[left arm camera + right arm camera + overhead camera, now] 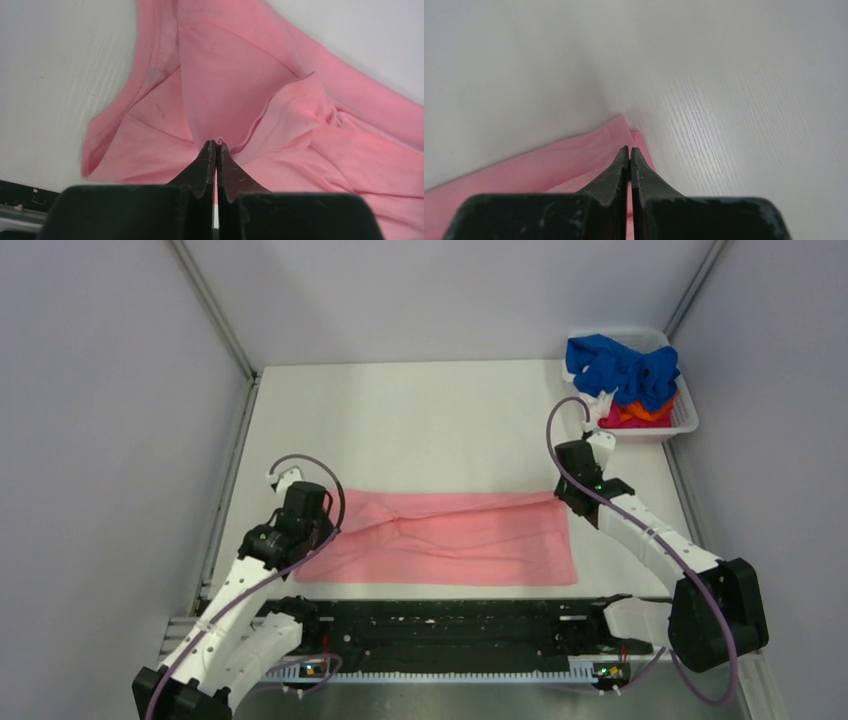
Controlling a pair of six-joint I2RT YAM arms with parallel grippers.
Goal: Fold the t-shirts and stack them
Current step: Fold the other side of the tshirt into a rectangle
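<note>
A salmon-pink t-shirt [450,535] lies on the white table as a long, flat band running left to right. My left gripper [325,530] is at its left end, near the neckline, shut on a pinch of pink cloth; the left wrist view shows the jaws [216,145] closed on a small fold of the shirt [230,75]. My right gripper [566,498] is at the shirt's far right corner, and the right wrist view [629,149] shows it shut on the edge of the pink cloth [549,165]. Royal blue [625,365], orange [655,412] and red [620,420] t-shirts lie piled in the basket.
A white plastic basket [690,425] stands at the table's far right corner. Grey walls enclose the table on the left, back and right. A black base rail [440,635] runs along the near edge between the arm bases.
</note>
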